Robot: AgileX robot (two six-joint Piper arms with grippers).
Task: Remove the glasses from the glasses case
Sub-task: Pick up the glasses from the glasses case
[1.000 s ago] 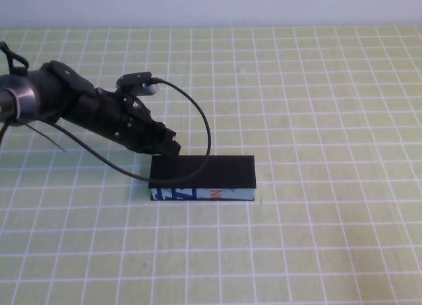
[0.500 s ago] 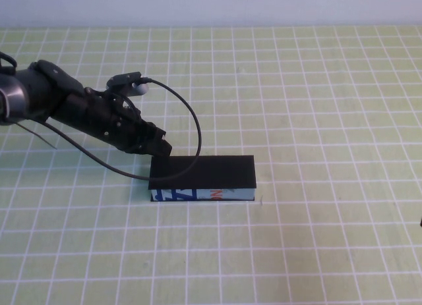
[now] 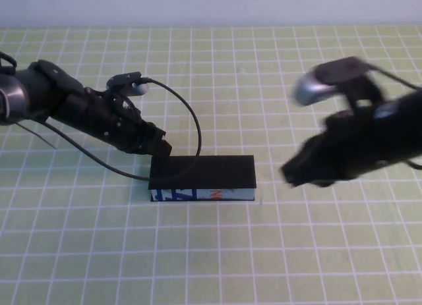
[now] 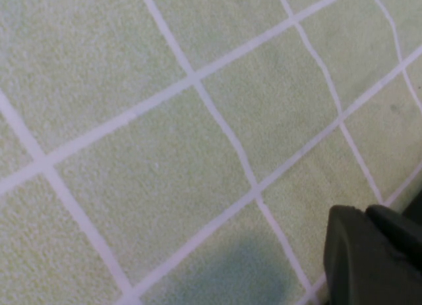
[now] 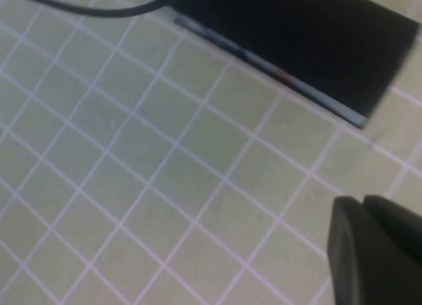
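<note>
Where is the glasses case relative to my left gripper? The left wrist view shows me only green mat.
Observer: The left gripper is at the rear left corner of the glasses case; whether they touch, I cannot tell.
Operator: Is the case open?
Observer: No, it is shut flat, and no glasses show.
Operator: And the other arm?
Observer: The right gripper is to the case's right, apart from it.
</note>
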